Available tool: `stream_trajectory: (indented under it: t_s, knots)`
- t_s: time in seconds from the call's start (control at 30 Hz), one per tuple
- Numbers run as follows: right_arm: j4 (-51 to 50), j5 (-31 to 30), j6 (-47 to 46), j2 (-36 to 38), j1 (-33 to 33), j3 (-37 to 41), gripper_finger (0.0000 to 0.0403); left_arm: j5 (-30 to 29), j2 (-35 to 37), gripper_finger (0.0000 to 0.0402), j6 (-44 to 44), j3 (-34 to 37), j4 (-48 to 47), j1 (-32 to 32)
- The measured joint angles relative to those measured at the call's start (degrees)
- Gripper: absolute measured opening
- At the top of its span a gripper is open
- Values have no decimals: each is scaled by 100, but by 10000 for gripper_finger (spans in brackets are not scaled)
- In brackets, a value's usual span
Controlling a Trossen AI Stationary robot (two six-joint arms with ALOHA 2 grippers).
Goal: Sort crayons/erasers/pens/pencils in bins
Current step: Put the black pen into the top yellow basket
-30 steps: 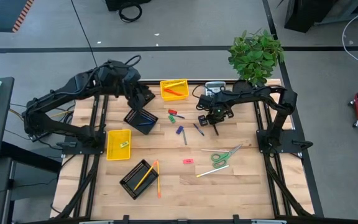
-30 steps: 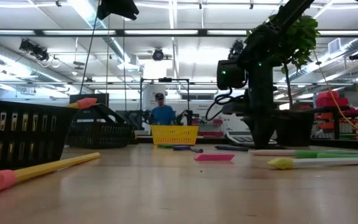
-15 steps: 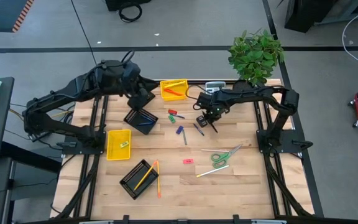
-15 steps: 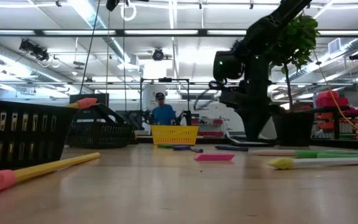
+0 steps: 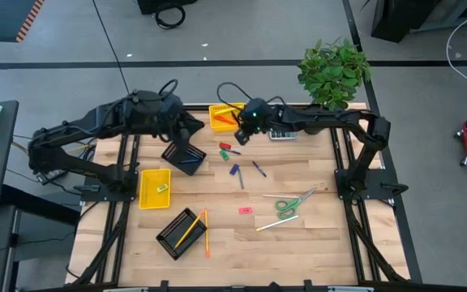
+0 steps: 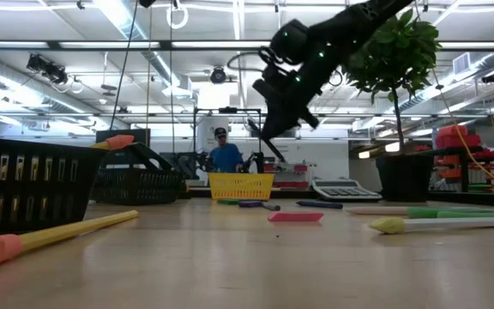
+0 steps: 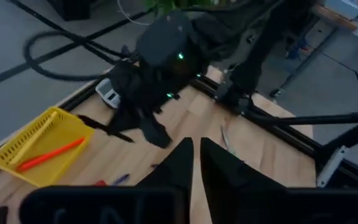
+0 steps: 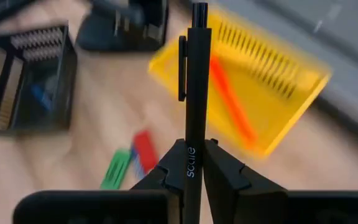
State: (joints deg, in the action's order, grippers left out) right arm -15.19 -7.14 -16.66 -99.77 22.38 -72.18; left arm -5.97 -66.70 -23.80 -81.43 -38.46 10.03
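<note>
The right gripper (image 5: 237, 135) is clamped on a black pen (image 8: 194, 81), which stands straight up between its fingers (image 8: 219, 163). It hangs just past the four o'clock corner of the yellow bin (image 5: 226, 116) at the table's twelve o'clock edge; that bin holds an orange-red stick (image 8: 230, 104). The left gripper (image 7: 194, 163) has its fingers drawn nearly together with nothing between them, and hovers above the black mesh bin (image 5: 184, 156) toward ten o'clock.

Loose on the wood (image 5: 314, 235) near the middle lie a green and a red eraser (image 5: 224, 148), a purple eraser (image 5: 234, 170) and a blue pen (image 5: 259, 169). A pink eraser (image 5: 245, 210) lies toward six o'clock, with green-handled scissors (image 5: 293, 202) and a pale pencil (image 5: 276, 222) at four o'clock. A second yellow bin (image 5: 153, 187) sits at nine o'clock, a second mesh bin (image 5: 177, 232) with yellow pencils (image 5: 190, 228) at seven. A calculator (image 5: 280, 133) and a potted plant (image 5: 333, 73) stand at one o'clock. Nothing stands between the held pen and the yellow bin.

A second ago the right gripper was near the middle; it has since swung to the yellow bin, uncovering the calculator. The left gripper's fingers have closed up.
</note>
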Motion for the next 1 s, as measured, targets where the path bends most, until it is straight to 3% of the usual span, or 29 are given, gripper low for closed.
stream_trajectory:
  t_s: [0.17,0.33,0.53,0.73,1.0]
  knots:
    - [434,-582,817,2,125,-366,46,-17,315,11,1,0,-180,0]
    - [1064,-788,989,-49,333,-447,46,-165,651,10,73,0,-176,222]
    - [1557,-714,1564,-180,438,-442,46,-302,735,26,85,0,-175,516]
    - [1692,-555,1596,-298,527,-442,46,-300,672,15,20,4,-177,572]
    - [2023,-5,1891,-741,743,-461,46,-279,676,21,-331,4,-179,548]
